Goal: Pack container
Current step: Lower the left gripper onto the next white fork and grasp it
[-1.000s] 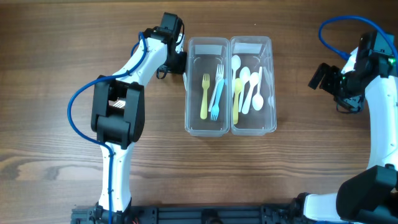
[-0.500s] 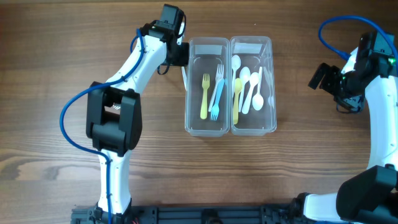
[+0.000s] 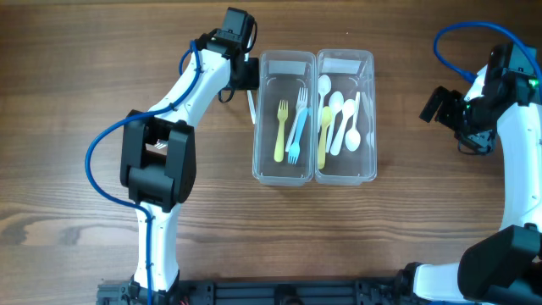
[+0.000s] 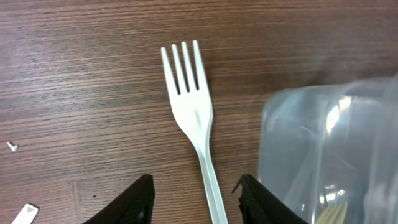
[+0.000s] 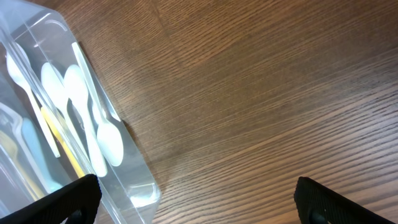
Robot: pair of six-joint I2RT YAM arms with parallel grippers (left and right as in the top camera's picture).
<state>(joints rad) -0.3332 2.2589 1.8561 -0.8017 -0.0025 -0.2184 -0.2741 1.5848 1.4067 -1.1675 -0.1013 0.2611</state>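
Note:
Two clear plastic containers stand side by side. The left container [image 3: 283,63] holds a yellow, a white and a blue fork. The right container [image 3: 345,63] holds white spoons and a yellow piece. A white fork [image 4: 194,121] lies on the table just left of the left container [image 4: 323,149]; it shows as a thin sliver in the overhead view [image 3: 251,108]. My left gripper [image 4: 197,202] is open, its fingers on either side of the fork's handle, not touching it. My right gripper [image 5: 196,199] is open and empty, over bare wood to the right of the right container [image 5: 127,165].
Wooden table [image 3: 76,212] all around. Small white scraps [image 4: 12,147] lie on the wood left of the fork. The right arm [image 3: 474,110] sits at the far right edge.
My left gripper has risen slightly, over the white fork beside the left container. The right arm has not moved.

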